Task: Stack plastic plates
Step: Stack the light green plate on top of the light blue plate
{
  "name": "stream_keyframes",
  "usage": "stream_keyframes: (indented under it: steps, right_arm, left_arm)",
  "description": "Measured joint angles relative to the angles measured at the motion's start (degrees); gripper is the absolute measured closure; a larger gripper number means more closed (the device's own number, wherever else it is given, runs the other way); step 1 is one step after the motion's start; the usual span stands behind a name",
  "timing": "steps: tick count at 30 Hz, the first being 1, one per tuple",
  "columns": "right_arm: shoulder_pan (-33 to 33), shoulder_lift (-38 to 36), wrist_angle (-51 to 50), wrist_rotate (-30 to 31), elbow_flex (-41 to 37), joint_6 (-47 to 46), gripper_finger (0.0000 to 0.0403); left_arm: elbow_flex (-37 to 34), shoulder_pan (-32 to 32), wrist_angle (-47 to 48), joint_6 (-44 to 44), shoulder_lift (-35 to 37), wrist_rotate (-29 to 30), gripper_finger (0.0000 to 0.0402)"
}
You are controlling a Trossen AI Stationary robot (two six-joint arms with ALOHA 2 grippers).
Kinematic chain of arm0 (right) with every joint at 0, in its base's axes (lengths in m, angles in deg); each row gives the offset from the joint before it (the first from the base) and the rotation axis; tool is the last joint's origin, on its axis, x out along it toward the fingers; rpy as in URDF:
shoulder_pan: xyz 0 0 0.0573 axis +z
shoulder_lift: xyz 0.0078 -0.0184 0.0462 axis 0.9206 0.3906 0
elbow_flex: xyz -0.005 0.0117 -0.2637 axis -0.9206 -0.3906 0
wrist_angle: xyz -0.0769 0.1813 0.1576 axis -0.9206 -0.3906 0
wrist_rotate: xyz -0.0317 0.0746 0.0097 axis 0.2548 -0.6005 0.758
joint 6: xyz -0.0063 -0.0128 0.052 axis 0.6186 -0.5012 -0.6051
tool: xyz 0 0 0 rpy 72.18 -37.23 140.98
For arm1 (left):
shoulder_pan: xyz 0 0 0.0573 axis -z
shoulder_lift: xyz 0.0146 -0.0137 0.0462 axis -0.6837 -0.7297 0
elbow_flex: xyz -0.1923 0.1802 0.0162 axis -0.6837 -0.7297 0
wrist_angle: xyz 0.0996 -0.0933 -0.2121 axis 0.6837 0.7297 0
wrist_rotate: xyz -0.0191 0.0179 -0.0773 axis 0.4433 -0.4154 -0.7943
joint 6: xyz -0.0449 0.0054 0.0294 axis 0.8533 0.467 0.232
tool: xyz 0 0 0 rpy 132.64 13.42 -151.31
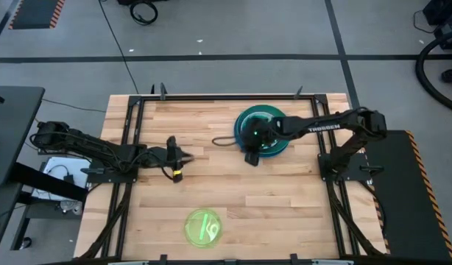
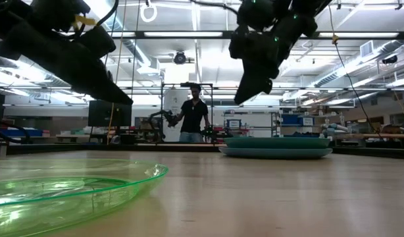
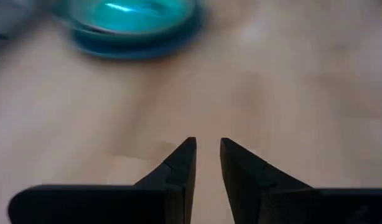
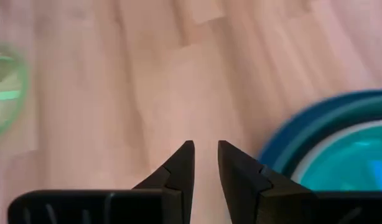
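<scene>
A stack of plastic plates [image 1: 269,132] with blue and teal rims rests flat on the wooden table right of centre, toward the back; it also shows in the low view [image 2: 276,147]. One lime-green translucent plate [image 1: 204,227] lies alone near the front edge, close to the low camera [image 2: 70,191]. My right gripper [image 1: 250,157] hovers above the table beside the stack's near-left rim, pointing steeply down, with a narrow empty gap between its fingers [image 4: 205,149]. My left gripper [image 1: 183,157] hangs over the table's left-middle, also slightly open and empty [image 3: 207,146].
Black metal rails [image 1: 130,140] run along the table's left and right sides, at each arm's base. Bare wood lies between the stack and the green plate. A person [image 2: 192,115] stands in the room far behind the table.
</scene>
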Motion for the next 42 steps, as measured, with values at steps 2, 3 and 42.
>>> stream_keyframes:
  steps: [2, 3, 42]
  right_arm:
    - [1.83, 0.0, 0.33, 0.0, 0.0, -1.15, 0.0321]
    - [2.71, 0.0, 0.27, 0.01, 0.0, -1.52, 0.0321]
    - [19.15, -0.02, 5.49, 18.8, 0.0, 7.25, 0.0321]
  left_arm:
    - [0.0, 0.05, -0.06, 3.87, 0.0, -9.32, 0.0322]
    - [0.0, 0.13, 0.14, 6.34, 0.0, -13.76, 0.0322]
    - [18.14, 19.45, 10.52, 65.8, -29.87, -31.23, 0.0321]
